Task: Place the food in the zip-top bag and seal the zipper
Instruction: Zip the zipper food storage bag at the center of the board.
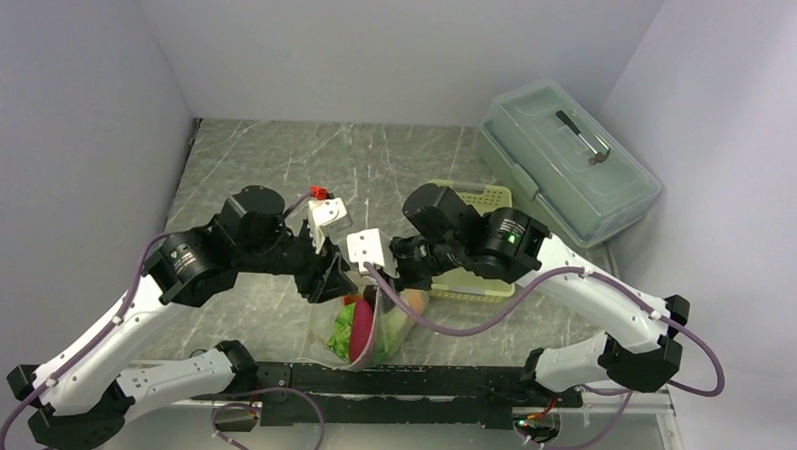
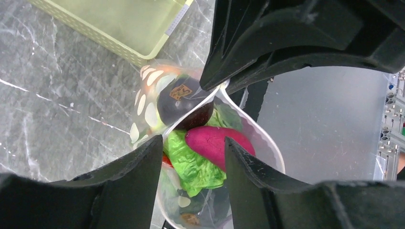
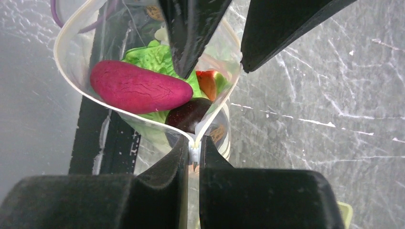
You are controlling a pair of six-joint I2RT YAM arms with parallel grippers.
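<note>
Left wrist view: the left gripper [image 2: 193, 143] had its two fingers set well apart, astride one rim of the single zip-top bag [image 2: 145, 102]. The bag stood open-mouthed on the grey table [image 2: 57, 95], near one pale green basket [image 2: 119, 24]. Four items were counted inside: one dark maroon ball [image 2: 184, 102], one magenta long piece [image 2: 215, 143], one lettuce [image 2: 193, 164] and a bit of one orange-red piece. The right gripper [image 2: 218, 86] pinched the bag's far corner. Right wrist view: the right fingers were nearly together, clamped on the end of the zipper [image 3: 194, 150], and the rest of the strip gaped in a loop. Four items were counted, the same ones. One left finger was inside the mouth and one outside. Top view: both grippers met over the bag at the table's near edge. One lidded box [image 1: 567, 156] stood at the far right.
</note>
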